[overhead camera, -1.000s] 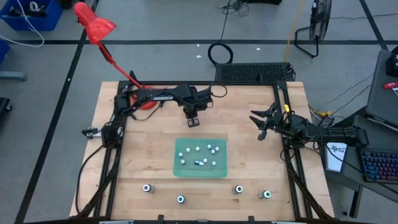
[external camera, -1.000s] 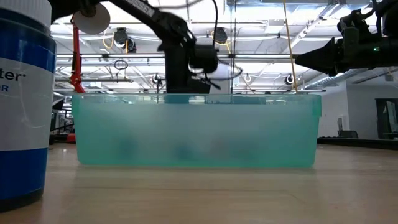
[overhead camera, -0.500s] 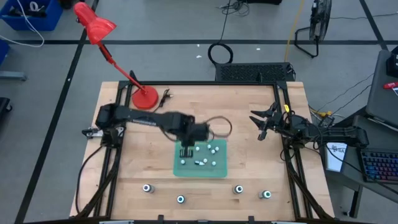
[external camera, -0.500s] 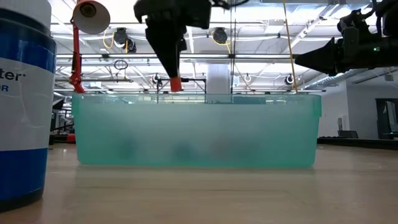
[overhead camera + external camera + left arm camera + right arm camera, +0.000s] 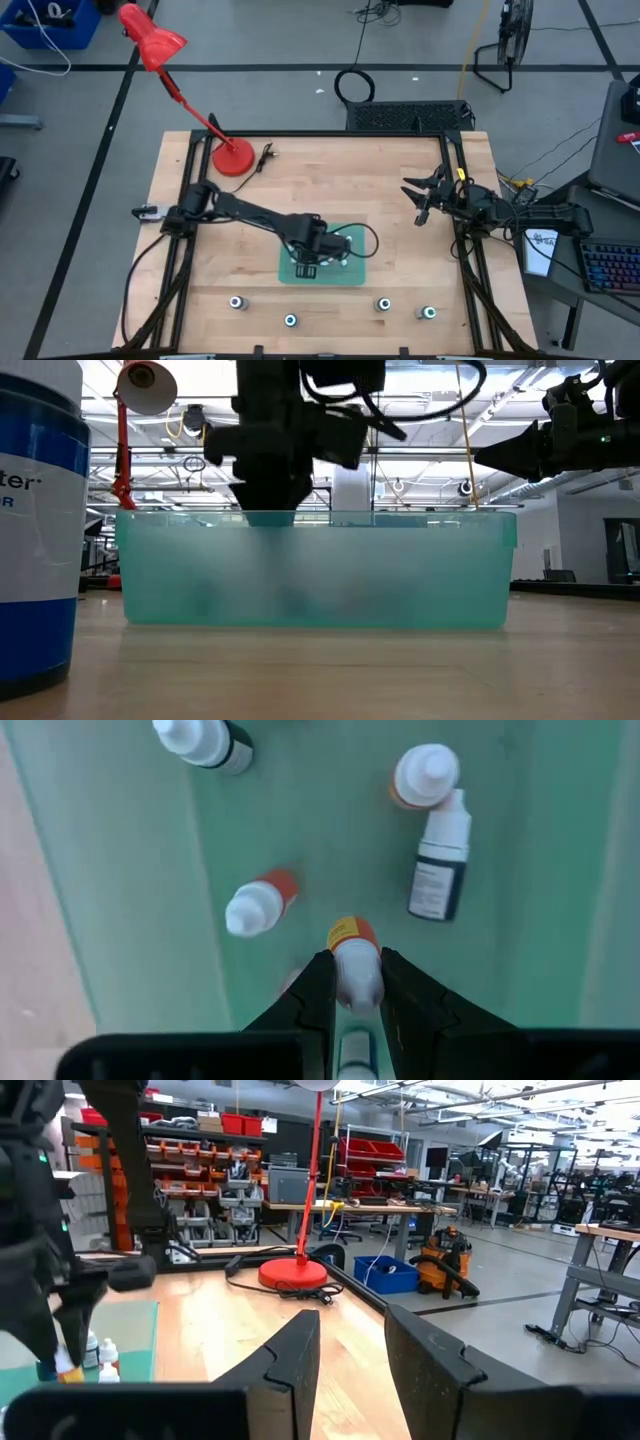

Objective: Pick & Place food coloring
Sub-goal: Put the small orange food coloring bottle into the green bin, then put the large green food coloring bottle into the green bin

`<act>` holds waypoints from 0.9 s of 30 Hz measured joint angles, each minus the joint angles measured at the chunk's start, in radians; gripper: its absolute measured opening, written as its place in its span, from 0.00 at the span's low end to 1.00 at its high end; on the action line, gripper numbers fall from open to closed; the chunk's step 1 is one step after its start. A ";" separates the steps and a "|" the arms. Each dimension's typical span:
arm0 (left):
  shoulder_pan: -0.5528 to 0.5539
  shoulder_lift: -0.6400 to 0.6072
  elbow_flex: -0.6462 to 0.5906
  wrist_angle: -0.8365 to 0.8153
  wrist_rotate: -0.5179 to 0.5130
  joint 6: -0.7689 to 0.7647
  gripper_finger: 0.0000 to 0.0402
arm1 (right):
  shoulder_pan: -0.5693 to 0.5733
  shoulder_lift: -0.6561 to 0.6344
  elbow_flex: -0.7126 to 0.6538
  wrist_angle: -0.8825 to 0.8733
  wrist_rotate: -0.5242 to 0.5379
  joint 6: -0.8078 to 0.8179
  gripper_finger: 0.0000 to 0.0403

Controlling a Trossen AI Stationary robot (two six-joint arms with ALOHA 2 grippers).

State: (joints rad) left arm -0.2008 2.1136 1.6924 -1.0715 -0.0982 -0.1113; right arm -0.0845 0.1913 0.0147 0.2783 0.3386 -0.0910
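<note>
Bottle (image 5: 354,960) sat pinched upright in the left gripper (image 5: 355,992) inside the green tray (image 5: 130,890); several others lay around it. The right gripper (image 5: 418,200) hung parted, empty, at the bench's right edge.

Table (image 5: 400,190): pale wood planks, matt, visible grain. Green bin (image 5: 320,570): translucent frosted plastic, teal-tinted, smooth walls; floor looks matt in left wrist view. Food coloring bottles (image 5: 437,840): smooth plastic, whitish caps w/ slight sheen, paper-like printed labels, some w/ orange-red collars. Left gripper (image 5: 355,990): fingers dark matt plastic or metal, can't tell which. Right gripper (image 5: 350,1350): same dark matt finish. Red lamp (image 5: 150,42): glossy shade, smooth painted look. Blue-white container (image 5: 35,520): glossy, label-wrapped. Frame rails (image 5: 185,250): black metal, matt.
</note>
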 joint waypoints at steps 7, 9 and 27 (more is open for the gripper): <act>0.009 0.044 0.000 0.016 0.035 -0.008 0.14 | 0.000 0.000 0.000 0.000 0.000 0.000 0.26; 0.011 0.044 0.000 0.018 0.058 -0.008 0.14 | 0.000 0.000 0.000 0.000 0.000 0.000 0.26; 0.032 -0.037 0.000 -0.055 0.071 0.006 0.60 | 0.000 0.000 0.000 0.000 0.000 0.000 0.26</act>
State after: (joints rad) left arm -0.1688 2.0762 1.6924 -1.1267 -0.0269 -0.1053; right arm -0.0845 0.1909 0.0143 0.2783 0.3386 -0.0910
